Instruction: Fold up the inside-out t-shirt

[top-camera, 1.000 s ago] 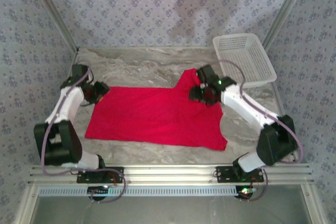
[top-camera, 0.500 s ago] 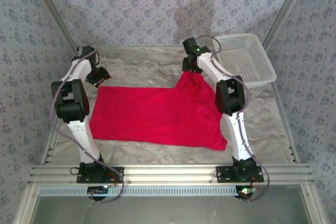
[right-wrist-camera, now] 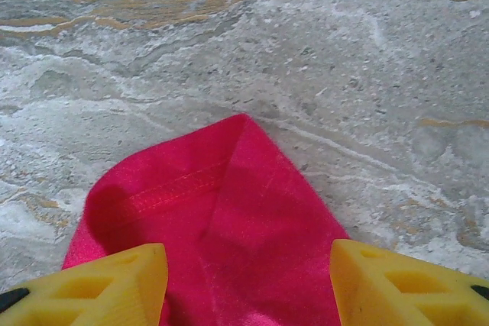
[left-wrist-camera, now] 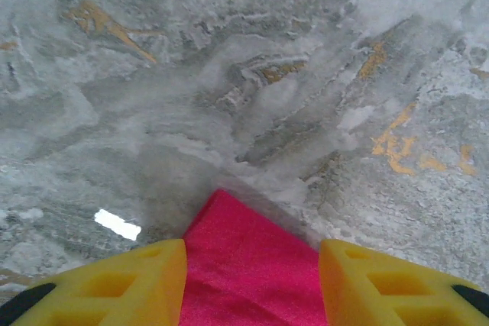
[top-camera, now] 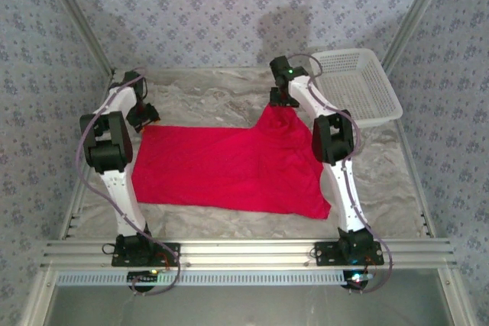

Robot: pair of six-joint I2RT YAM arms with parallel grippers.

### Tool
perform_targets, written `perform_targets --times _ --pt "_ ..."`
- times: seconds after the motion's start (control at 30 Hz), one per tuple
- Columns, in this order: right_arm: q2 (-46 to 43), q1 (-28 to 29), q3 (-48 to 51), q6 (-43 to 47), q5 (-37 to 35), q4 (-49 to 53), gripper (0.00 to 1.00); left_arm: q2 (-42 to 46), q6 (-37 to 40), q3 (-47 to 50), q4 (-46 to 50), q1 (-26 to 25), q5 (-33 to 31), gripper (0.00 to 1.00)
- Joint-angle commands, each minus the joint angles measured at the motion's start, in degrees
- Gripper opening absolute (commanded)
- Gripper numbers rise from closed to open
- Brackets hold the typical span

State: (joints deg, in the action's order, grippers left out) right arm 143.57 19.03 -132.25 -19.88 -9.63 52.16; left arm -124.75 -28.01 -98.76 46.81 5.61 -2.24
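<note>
A grey marbled stone tabletop carries the bright red short-sleeved cloth t-shirt, spread flat across its middle. A white plastic mesh basket sits at the far right corner. The left claw straddles the shirt's far left corner, released. The right claw straddles its far right peak, also released.

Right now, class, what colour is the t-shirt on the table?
Bright red t-shirt, best seen in the top external view.
</note>
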Motion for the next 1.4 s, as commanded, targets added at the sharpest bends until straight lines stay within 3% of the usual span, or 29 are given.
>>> perform_targets --times 0.0,0.23,0.3,0.4,0.53,0.7,0.9,1.1,1.37 --pt "-0.1 -0.9 -0.6 1.2 1.6 0.1 0.6 -1.9 1.0 -0.6 1.4 -0.3 -2.2 0.49" --pt "3.5 -2.3 -2.0 1.1 5.8 -1.7 0.6 -4.1 0.4 -1.5 0.4 -0.2 -2.2 0.43" --pt "4.2 -2.6 -2.5 0.7 6.6 -1.6 0.58 -4.3 0.4 -1.9 0.4 -0.2 -2.2 0.36" --pt "4.8 -3.0 -2.5 0.7 7.2 -2.5 0.52 -4.4 0.3 -2.3 0.5 -0.2 -2.4 0.14" --pt "5.3 -3.6 -4.1 0.8 7.9 -3.1 0.32 -3.8 0.2 -3.1 1.5 -0.2 -3.4 0.0" --pt "5.1 -3.6 -8.4 1.1 8.7 -2.7 0.01 -1.6 0.0 -4.0 2.8 -0.4 -3.8 0.0" --pt "-1.8 -2.5 -7.9 2.3 9.7 -2.0 0.0 4.1 0.0 -4.3 3.6 -1.8 -4.7 0.0" --pt "-16.0 -1.0 6.4 4.7 8.2 -3.5 0.0 13.5 -0.8 2.2 2.2 -1.9 -4.4 0.0" --pt "-42.0 1.5 37.4 2.9 7.3 -12.2 0.0 25.7 -1.6 15.8 -0.7 -0.1 -4.1 0.0"
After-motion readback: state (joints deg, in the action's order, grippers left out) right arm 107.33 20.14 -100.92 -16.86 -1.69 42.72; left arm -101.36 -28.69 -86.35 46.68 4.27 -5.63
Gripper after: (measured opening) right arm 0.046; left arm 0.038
